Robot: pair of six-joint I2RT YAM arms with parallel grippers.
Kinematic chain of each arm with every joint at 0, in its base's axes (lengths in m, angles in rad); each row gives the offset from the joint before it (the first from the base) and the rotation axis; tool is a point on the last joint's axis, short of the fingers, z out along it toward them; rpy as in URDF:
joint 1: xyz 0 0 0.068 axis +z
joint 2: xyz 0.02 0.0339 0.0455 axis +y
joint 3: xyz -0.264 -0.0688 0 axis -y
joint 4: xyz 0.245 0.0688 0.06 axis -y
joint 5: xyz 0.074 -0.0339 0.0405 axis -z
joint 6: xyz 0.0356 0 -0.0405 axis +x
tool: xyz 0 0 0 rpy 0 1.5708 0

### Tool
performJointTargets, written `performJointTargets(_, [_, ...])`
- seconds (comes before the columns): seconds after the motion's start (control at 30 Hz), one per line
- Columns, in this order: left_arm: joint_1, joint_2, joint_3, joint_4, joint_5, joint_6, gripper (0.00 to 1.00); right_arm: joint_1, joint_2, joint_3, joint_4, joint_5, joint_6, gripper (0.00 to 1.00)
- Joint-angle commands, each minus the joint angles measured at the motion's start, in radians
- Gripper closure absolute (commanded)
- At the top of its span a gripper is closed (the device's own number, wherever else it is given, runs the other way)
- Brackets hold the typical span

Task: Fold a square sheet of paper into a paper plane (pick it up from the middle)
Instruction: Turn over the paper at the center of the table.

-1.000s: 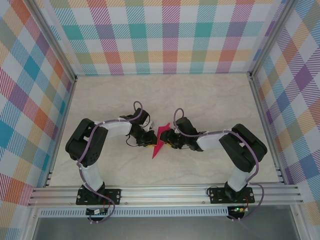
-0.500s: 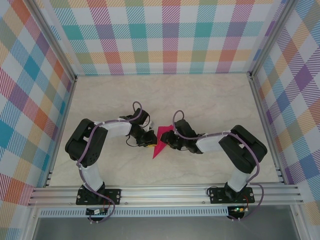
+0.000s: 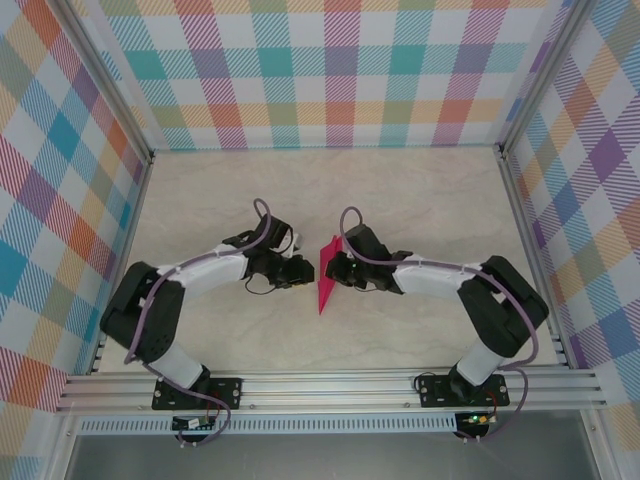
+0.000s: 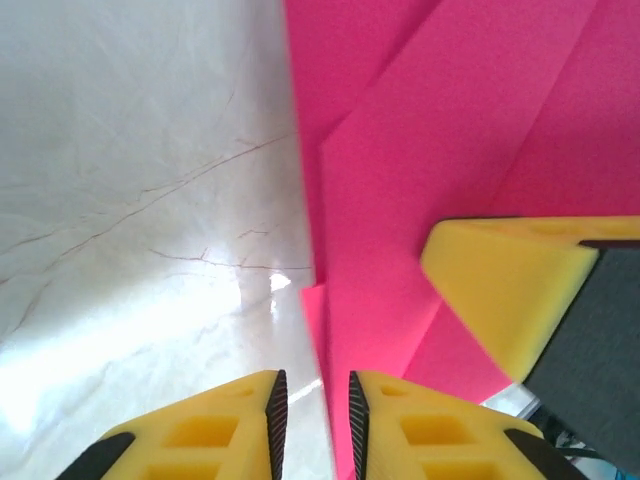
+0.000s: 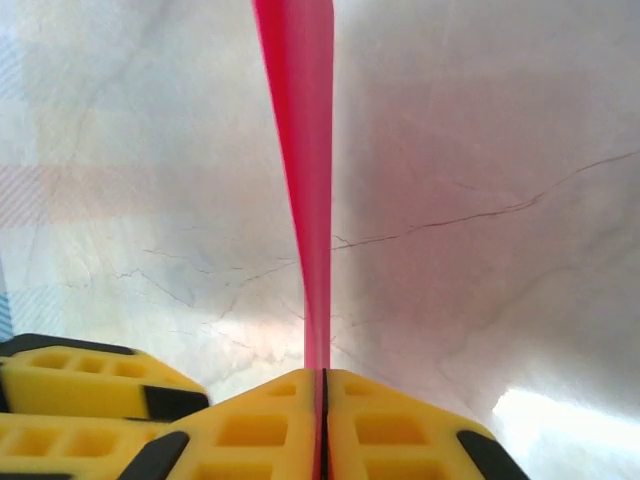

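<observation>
The paper plane (image 3: 326,278) is a folded magenta sheet with a narrow point toward the near edge, held between the two grippers at mid table. My right gripper (image 3: 337,272) is shut on it. In the right wrist view the paper plane (image 5: 300,120) runs edge-on straight up from the closed right gripper (image 5: 323,400). My left gripper (image 3: 303,272) sits at the paper's left side. In its wrist view the left gripper (image 4: 312,425) has its jaws slightly apart, with the paper plane (image 4: 450,130) edge lying in the gap beside the right pad. A right-gripper finger (image 4: 500,290) presses the paper from the right.
The marbled tabletop (image 3: 420,200) stretches wide behind and beside the arms. Plaid walls stand on three sides, and an aluminium rail (image 3: 330,385) runs along the near edge by the arm bases.
The right gripper has closed on the paper. The left gripper's jaws have parted a little. Both grippers rose a little, and the paper shifted slightly right.
</observation>
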Motion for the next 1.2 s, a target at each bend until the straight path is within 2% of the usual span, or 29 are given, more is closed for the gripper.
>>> performJointTargets(0.0, [-0.008,-0.154,-0.047,-0.057,-0.178,-0.026,0.72,0.005,-0.116,0.085,-0.309,0.126,-0.161,0.9])
performJointTargets(0.03, [-0.008,-0.19,-0.059,-0.075,-0.244,-0.033,0.72,0.005,-0.134,0.114,-0.394,0.167,-0.177,0.89])
performJointTargets(0.1, [-0.003,-0.291,-0.1,-0.1,-0.341,-0.046,0.7,0.008,-0.141,0.211,-0.66,0.333,-0.188,0.87])
performJointTargets(0.23, [0.004,-0.466,-0.19,-0.117,-0.467,-0.083,0.63,0.039,-0.025,0.437,-1.129,0.64,-0.148,0.87])
performJointTargets(0.3, [0.009,-0.55,-0.232,-0.136,-0.538,-0.112,0.57,0.064,0.068,0.524,-1.281,0.711,-0.108,0.89])
performJointTargets(0.43, [0.012,-0.689,-0.287,-0.186,-0.668,-0.174,0.48,0.138,0.278,0.663,-1.425,0.743,-0.026,0.88])
performJointTargets(0.57, [0.016,-0.812,-0.305,-0.251,-0.759,-0.196,0.41,0.198,0.501,0.826,-1.457,0.699,-0.003,0.88])
performJointTargets(0.63, [0.017,-0.862,-0.308,-0.277,-0.783,-0.2,0.4,0.223,0.588,0.905,-1.423,0.634,-0.021,0.88])
performJointTargets(0.83, [0.017,-0.891,-0.319,-0.296,-0.783,-0.201,0.38,0.259,0.743,1.074,-1.323,0.464,-0.058,0.83])
performJointTargets(0.93, [0.017,-0.868,-0.319,-0.285,-0.756,-0.193,0.37,0.262,0.704,1.048,-1.203,0.361,-0.11,0.7])
performJointTargets(1.03, [0.018,-0.842,-0.314,-0.267,-0.721,-0.179,0.36,0.261,0.558,0.918,-1.055,0.305,-0.131,0.48])
performJointTargets(1.17, [0.018,-0.807,-0.31,-0.238,-0.677,-0.165,0.34,0.258,0.326,0.718,-0.848,0.253,-0.164,0.39])
